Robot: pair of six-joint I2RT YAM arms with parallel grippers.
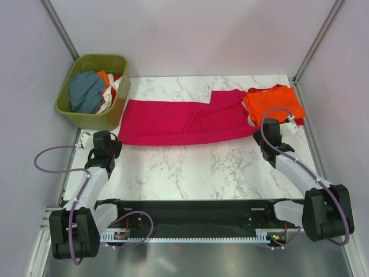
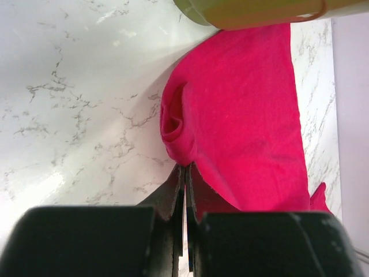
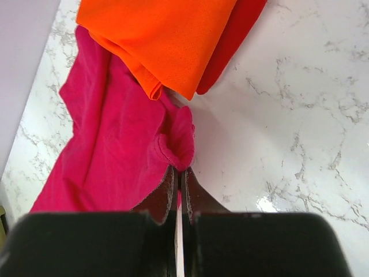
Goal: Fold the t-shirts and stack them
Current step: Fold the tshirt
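Two grippers, both closed down on the same garment. Magenta-pink cloth t-shirt (image 1: 184, 121) lies spread flat across the middle of the white marble-pattern table (image 1: 190, 167), long side running left to right, one sleeve sticking up at upper centre-right.

Left gripper (image 1: 113, 142) sits at the shirt's lower left corner, just below the basket. In the left wrist view the left gripper (image 2: 185, 173) has its jaws pressed together with the pink hem bunched right at the tips; the magenta-pink cloth t-shirt (image 2: 242, 115) fills the right half of the frame, a small rolled fold above the fingertips.

Right gripper (image 1: 260, 134) is at the shirt's lower right corner. In the right wrist view the right gripper (image 3: 179, 173) is clamped narrow, a sliver of pink showing between the fingers and a curled hem above them; the magenta-pink cloth t-shirt (image 3: 104, 150) runs off to the lower left.

Folded bright orange cloth t-shirt (image 1: 272, 104) lies at the right end of the table, overlapping the pink shirt's right edge, stacked on a red cloth t-shirt (image 1: 298, 120) that peeks out at its edges. Wrist view: orange (image 3: 161, 40) on top, red (image 3: 236, 40) under, upper centre.

Olive-green plastic basket (image 1: 69, 95) stands upper left, touching the shirt's left end, its rim (image 2: 259, 11) along the top of the left wrist view. Inside: blue-grey cloth (image 1: 86, 92), plus orange and white fabric (image 1: 108, 81).
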